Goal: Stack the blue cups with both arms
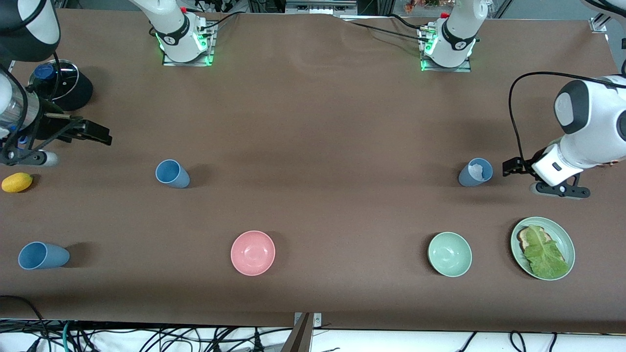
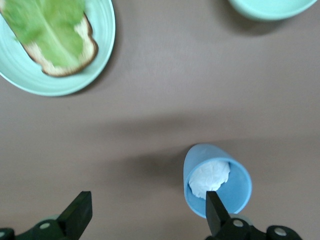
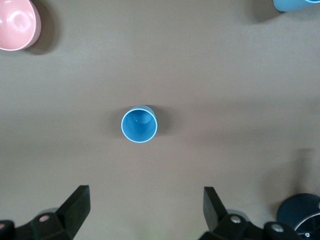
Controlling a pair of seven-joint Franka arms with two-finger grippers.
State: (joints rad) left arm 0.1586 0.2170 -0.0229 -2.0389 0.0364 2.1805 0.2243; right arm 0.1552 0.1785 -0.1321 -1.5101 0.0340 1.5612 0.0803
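A blue cup (image 1: 172,173) stands open side up toward the right arm's end; it is centred in the right wrist view (image 3: 139,124). A second blue cup (image 1: 43,255) stands nearer the front camera, and shows at the edge of the right wrist view (image 3: 295,4). A greyer blue cup (image 1: 475,172) with something white and crumpled inside stands toward the left arm's end (image 2: 217,180). My right gripper (image 1: 61,145) is open and empty, high above the table (image 3: 145,195). My left gripper (image 1: 533,177) (image 2: 147,202) is open and empty, up beside the greyer cup.
A pink bowl (image 1: 253,253) and a pale green bowl (image 1: 450,254) sit near the front edge. A green plate (image 1: 567,239) holds bread and lettuce. A yellow fruit (image 1: 17,182) and a black pot with a glass lid (image 1: 61,83) lie at the right arm's end.
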